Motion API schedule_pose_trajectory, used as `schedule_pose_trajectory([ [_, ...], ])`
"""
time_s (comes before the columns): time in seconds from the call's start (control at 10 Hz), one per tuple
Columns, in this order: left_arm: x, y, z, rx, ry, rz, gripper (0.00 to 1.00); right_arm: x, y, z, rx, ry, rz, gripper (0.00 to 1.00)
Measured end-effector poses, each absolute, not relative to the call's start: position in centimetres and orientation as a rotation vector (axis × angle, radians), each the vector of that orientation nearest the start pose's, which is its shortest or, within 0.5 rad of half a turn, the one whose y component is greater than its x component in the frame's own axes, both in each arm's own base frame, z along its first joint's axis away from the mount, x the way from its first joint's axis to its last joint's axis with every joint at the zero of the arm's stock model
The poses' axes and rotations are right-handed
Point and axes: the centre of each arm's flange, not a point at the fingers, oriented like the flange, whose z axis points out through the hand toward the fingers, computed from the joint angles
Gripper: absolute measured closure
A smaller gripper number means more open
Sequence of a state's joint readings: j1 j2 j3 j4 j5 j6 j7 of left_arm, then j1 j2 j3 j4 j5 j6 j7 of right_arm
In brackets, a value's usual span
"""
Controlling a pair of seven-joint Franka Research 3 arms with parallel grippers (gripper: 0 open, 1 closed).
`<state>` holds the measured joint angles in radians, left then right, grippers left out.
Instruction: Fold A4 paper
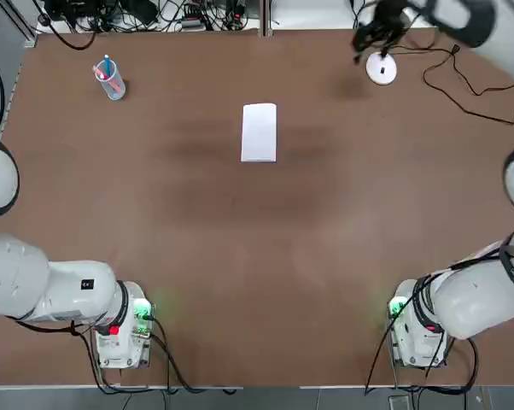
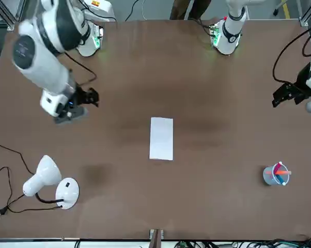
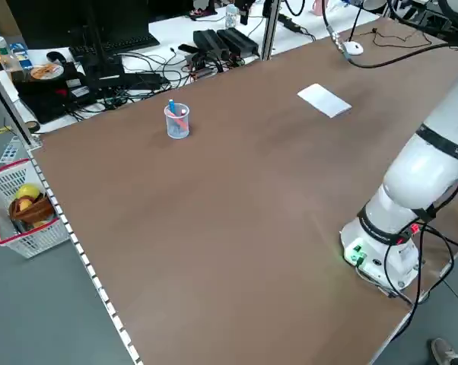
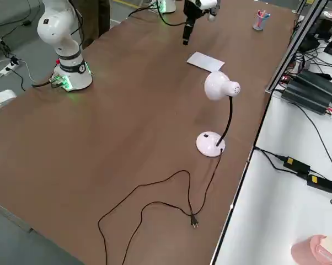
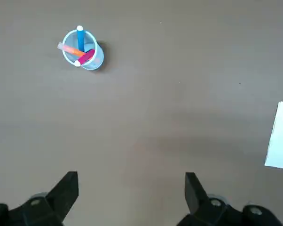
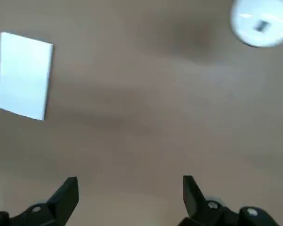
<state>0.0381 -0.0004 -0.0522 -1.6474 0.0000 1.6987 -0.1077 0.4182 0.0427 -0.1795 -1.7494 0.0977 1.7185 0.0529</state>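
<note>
The left gripper [image 5: 129,197] hangs above bare table [image 1: 257,256] with its fingers [image 5: 66,188] spread wide and nothing between them. It is raised off the surface well to the left of the paper [image 1: 259,132], on the cup's side of it. The right gripper [image 6: 129,197] is likewise wide open and empty, held up over the table to the right of the paper, between the paper and the lamp [image 2: 44,175].

The paper lies flat on the table, a narrow white rectangle with its long sides running away from the robot, in the middle of the table's width and in its far half. Its small size suggests it is already folded, but no crease or layered edge shows clearly. Neither gripper touches it.

Farther off, left of the paper and well apart from it, stands a clear cup [image 1: 110,79] holding pens. Right of the paper, near the far edge, sits the lamp with its round base [image 1: 382,68] and black cord [image 1: 462,81] trailing right.
</note>
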Motion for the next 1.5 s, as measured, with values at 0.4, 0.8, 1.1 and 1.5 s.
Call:
schedule_pose_trajectory([
  [0.4,56.4,-0.4,60.4,-3.14,-0.157,-0.084,0.0,55.6,-1.1,59.9,-3.115,0.106,0.069,0.01],
  [0.8,56.4,-0.3,60.4,-3.139,-0.162,-0.084,0.0,55.8,-4.9,63.1,-3.126,0.07,-0.042,0.02],
  [1.1,56.4,-0.3,60.4,-3.139,-0.162,-0.084,0.0,55.8,-4.9,65.6,-3.132,0.065,-0.112,0.01],
  [1.5,56.4,-0.3,60.6,-3.139,-0.16,-0.089,0.0,55.8,-5.4,65.4,-3.133,0.078,-0.101,0.01],
])
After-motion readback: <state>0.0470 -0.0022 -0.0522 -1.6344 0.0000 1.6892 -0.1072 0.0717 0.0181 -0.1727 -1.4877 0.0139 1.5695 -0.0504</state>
